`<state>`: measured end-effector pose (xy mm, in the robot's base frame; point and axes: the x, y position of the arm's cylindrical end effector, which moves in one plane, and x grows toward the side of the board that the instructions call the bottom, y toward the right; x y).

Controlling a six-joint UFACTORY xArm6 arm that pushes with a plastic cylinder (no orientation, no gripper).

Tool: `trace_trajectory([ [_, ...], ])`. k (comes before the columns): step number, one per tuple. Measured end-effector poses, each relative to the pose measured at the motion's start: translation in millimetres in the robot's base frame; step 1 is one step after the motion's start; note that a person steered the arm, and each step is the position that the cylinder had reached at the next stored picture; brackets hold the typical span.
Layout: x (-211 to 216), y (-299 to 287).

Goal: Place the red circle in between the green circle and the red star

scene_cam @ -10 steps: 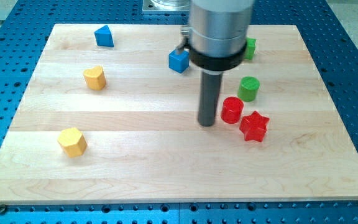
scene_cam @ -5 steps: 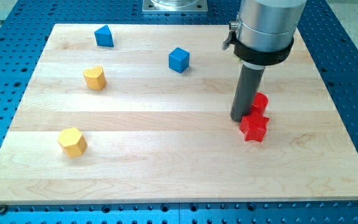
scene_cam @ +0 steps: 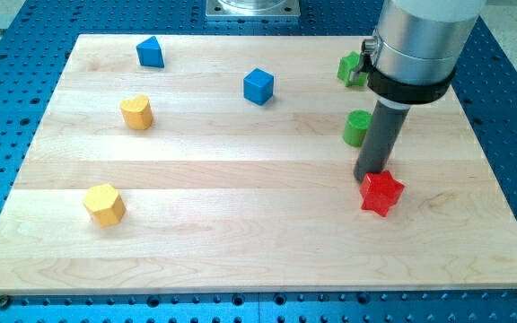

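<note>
The arm carries no pincer, only a dark rod; my tip (scene_cam: 371,178) rests on the pale wooden board (scene_cam: 240,251), touching the red star-shaped block (scene_cam: 381,193) at its 11 o'clock and standing at 5 o'clock of the green cylindrical block (scene_cam: 358,127). The red circular block is not visible; whether the rod hides it cannot be told. Judged step: final positioning. The next move calls for withdrawing clear of both markers to confirm placement.

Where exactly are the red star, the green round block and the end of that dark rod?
red star (scene_cam: 381,193): camera view, on its top face.
green circle (scene_cam: 357,127): camera view, on its visible left side.
my tip (scene_cam: 370,178): camera view, the rod's very bottom end.
</note>
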<state>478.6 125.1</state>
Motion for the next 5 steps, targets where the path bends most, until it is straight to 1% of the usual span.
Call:
trace_trajectory([
  [1, -12, -67],
  [2, 37, -66],
  [3, 92, 12],
  [4, 56, 18],
  [5, 52, 68],
])
